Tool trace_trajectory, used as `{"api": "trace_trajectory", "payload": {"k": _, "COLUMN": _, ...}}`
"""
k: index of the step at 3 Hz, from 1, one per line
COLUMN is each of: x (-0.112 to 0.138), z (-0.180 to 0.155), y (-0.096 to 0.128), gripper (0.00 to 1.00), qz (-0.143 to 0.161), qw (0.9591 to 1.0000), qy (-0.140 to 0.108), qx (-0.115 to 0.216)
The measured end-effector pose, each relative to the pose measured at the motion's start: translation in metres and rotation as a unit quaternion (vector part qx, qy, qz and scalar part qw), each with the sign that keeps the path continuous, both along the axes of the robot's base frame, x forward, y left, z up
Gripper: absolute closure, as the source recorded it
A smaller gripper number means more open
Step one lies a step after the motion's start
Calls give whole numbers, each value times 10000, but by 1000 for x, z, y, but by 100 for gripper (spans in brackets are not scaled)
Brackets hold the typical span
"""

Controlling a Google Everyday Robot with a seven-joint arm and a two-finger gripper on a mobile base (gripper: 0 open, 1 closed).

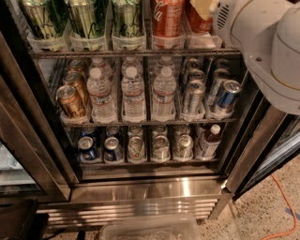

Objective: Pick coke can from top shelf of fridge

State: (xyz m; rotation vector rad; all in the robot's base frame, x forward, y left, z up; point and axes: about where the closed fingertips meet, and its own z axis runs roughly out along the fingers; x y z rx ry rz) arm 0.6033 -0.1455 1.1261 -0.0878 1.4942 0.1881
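Observation:
The coke can [166,18], red with white script, stands in a clear tray on the top shelf [131,53] of the fridge [140,187], to the right of three green-and-silver cans [86,18]. A red-orange can [198,23] stands right of it. My white arm [262,47] fills the top right corner. My gripper [205,8] is at its far end, at the top shelf in front of the red-orange can, just right of the coke can. Only a pale part of it shows.
The middle rack holds water bottles [133,93], gold cans [70,98] at left and slim blue-silver cans [225,96] at right. The lower rack holds small cans [136,147]. The open door frame [258,150] stands at right. A clear bin [150,229] lies on the floor, and an orange cable [286,206] at right.

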Motion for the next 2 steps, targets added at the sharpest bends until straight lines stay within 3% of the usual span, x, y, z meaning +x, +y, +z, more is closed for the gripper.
{"api": "trace_trajectory", "payload": {"k": 2, "x": -4, "z": -7, "y": 2, "gripper": 100, "qz": 93, "qw": 9999, "qy": 96, "qx": -63}}
